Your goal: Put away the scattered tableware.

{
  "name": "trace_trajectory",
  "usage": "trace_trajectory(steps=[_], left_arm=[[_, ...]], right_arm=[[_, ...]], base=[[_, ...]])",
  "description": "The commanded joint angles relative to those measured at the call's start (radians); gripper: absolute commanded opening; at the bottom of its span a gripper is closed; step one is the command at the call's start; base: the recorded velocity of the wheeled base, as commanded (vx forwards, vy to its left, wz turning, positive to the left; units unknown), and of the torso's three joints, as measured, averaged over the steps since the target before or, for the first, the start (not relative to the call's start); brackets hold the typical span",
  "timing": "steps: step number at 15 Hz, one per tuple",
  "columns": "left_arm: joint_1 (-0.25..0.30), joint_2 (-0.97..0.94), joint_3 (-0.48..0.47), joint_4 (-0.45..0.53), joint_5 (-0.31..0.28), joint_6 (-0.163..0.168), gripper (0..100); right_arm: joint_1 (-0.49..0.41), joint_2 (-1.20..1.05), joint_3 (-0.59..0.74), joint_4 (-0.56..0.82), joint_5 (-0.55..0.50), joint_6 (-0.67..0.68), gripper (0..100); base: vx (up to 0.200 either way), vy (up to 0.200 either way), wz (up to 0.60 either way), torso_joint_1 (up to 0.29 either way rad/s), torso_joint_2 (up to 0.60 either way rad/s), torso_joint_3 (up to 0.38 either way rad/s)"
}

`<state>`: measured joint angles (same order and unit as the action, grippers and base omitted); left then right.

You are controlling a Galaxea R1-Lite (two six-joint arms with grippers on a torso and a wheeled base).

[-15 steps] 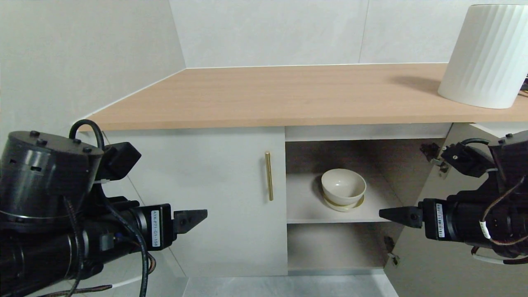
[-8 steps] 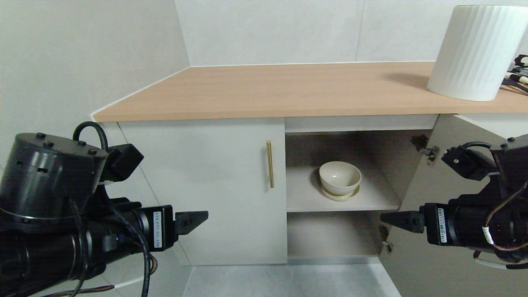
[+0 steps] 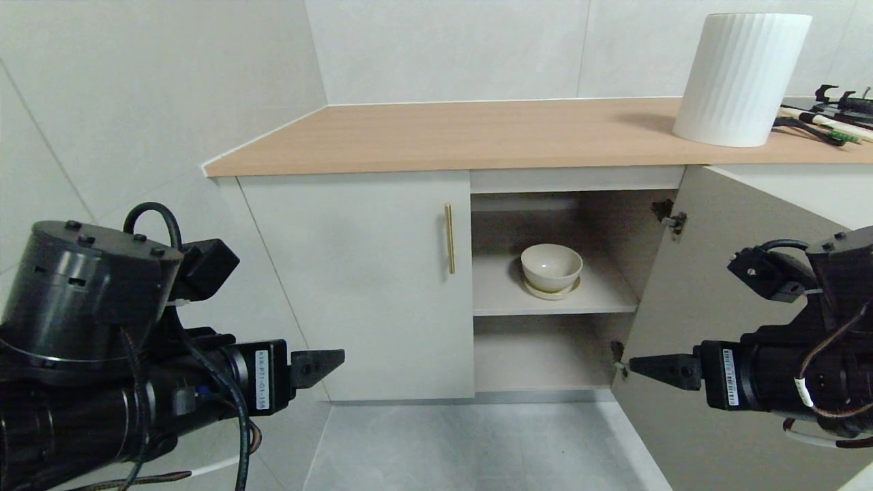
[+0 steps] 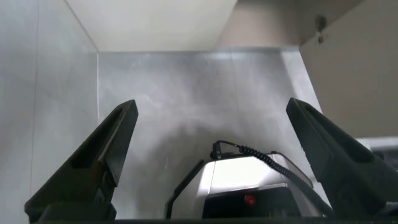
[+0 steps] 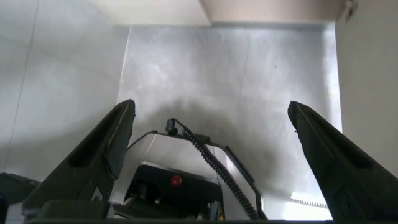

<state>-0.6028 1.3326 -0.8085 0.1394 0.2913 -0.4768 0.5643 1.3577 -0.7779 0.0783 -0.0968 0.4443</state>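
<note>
Cream-coloured bowl (image 3: 551, 264) found upright on a matching saucer (image 3: 550, 293). We record both on the upper shelf (image 3: 501, 301) of the cupboard (image 3: 573, 181), inside its right-hand compartment and towards the shelf's middle. The bowl sits squarely on the saucer, whose rim shows below it at the front.

The compartment's door (image 3: 689, 273) stands swung wide open to the right, with hinges (image 3: 668, 217) visible along its inner edge. The left-hand door (image 3: 361, 279) is shut; its slim brass handle (image 3: 449, 239) runs vertically just beside the opening. A second, lower shelf space (image 3: 539, 358) lies beneath the one bearing the bowl.

We note the left jaws held low in front of the shut door, near its lower edge, and the right jaws held low in front of the open door, near its bottom hinge. Both are well apart from the bowl. The wrist views show each pair spread wide with nothing between them, above the grey floor (image 3: 464, 443).

On the wooden tabletop (image 3: 443, 133) above the cupboard, a white ribbed cylinder (image 3: 740, 78) stands upright towards the right. Just beyond it, at the far right edge, lie several long-handled utensils (image 3: 829, 117); we cannot tell their kinds. Pale tiled walls (image 3: 170, 102) meet in the corner behind the tabletop.
</note>
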Motion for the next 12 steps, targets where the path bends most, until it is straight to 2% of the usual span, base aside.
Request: trace_trajectory(steps=[1,7,12], left_arm=[[0.000,0.004,0.000,0.000,0.000,0.000,100],[0.000,0.002,0.000,0.000,0.002,0.000,100],[0.000,0.000,-0.001,-0.001,0.002,0.000,100]], right_arm=[[0.000,0.005,0.000,0.000,0.000,-0.001,100],[0.000,0.005,0.002,0.000,0.000,-0.006,100],[0.000,0.005,0.002,0.000,0.000,-0.006,100]], base=[[-0.200,0.000,0.00,0.002,0.01,0.012],[-0.200,0.000,0.00,0.003,0.00,0.000],[0.000,0.000,0.00,0.000,0.00,0.000]])
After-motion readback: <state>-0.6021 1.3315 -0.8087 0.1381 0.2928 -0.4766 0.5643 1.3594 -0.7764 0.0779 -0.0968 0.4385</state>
